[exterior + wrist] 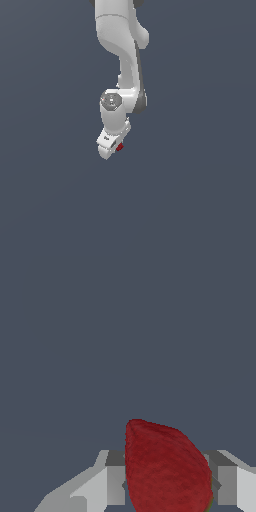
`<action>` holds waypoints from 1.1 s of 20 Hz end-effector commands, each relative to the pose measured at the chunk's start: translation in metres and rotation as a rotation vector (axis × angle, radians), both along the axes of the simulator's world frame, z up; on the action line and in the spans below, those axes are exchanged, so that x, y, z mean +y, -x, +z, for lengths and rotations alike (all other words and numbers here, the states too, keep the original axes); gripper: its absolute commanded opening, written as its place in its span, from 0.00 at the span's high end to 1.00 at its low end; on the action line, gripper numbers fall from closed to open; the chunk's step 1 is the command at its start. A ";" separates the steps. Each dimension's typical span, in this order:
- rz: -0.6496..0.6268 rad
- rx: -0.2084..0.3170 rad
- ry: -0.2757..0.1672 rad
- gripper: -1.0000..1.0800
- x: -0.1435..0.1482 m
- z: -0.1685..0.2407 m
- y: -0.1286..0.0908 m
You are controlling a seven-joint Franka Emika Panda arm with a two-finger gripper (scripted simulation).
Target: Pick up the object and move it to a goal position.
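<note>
Closest to my wrist camera, the strawberry fills the gap between the two grey fingers, which are clamped on it from either side. I judge the pick done; carrying it to the goal remains, and no goal marker shows. Count: one strawberry, one gripper, one arm.
</note>
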State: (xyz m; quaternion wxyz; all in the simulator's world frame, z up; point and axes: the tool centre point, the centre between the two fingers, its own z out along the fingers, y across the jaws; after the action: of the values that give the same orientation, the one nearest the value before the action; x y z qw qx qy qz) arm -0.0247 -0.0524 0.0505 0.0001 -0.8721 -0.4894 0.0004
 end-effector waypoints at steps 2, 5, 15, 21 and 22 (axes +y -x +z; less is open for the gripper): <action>0.000 -0.001 0.000 1.00 0.006 0.023 -0.006; 0.001 -0.001 0.000 1.00 0.012 0.048 -0.012; 0.002 -0.001 -0.001 1.00 0.039 0.152 -0.037; 0.002 -0.001 -0.001 1.00 0.054 0.212 -0.053; 0.002 -0.001 -0.001 1.00 0.057 0.222 -0.055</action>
State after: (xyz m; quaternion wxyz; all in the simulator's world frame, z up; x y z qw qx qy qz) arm 0.0269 0.0005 0.2574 0.0002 -0.8716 -0.4902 -0.0006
